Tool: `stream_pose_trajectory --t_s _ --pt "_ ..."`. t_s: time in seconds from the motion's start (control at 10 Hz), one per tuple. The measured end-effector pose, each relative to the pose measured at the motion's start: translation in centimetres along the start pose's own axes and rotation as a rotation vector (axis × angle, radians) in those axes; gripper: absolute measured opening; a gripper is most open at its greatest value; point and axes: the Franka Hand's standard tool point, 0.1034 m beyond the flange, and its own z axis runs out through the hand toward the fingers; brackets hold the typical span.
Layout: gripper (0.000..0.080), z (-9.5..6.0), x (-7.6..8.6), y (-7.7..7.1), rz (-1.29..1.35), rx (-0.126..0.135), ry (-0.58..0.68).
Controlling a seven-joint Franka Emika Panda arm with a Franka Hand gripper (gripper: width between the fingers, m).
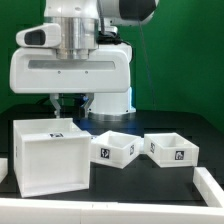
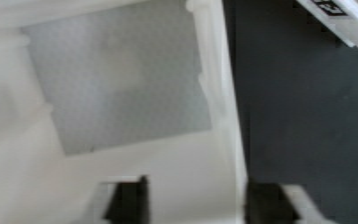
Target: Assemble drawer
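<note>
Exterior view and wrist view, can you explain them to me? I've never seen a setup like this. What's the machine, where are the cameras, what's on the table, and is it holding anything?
The big white machine is a robot arm ending in a two-finger gripper. The exterior view comes from a camera off the arm that sees the whole scene. The wrist view comes from a camera on the arm's wrist, looking past the fingers. On the dark table stand white plastic drawer parts with small black-and-white tags. There is a large cube-like housing on the exterior view's left, then a shallow tray and a second tray toward the right. In the wrist view the fingers sit either side of what looks like a housing wall. Whether they squeeze it, the pictures do not show.
</note>
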Motion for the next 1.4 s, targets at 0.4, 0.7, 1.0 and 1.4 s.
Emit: stream_pose_trajectory --t_s 0.4,0.7,1.0,1.4 --pt "0.0630 -0.5 3.2 -1.8 -0.105 0.026 -0.223" --pt "0.0649 0.3 2.8 -1.6 -0.112 0.033 -0.436" --pt "0.0649 1.9 7.7 -2.3 -0.184 0.032 -0.653" --pt "0.0649 4.2 7.9 -2.4 -0.224 0.019 -0.824"
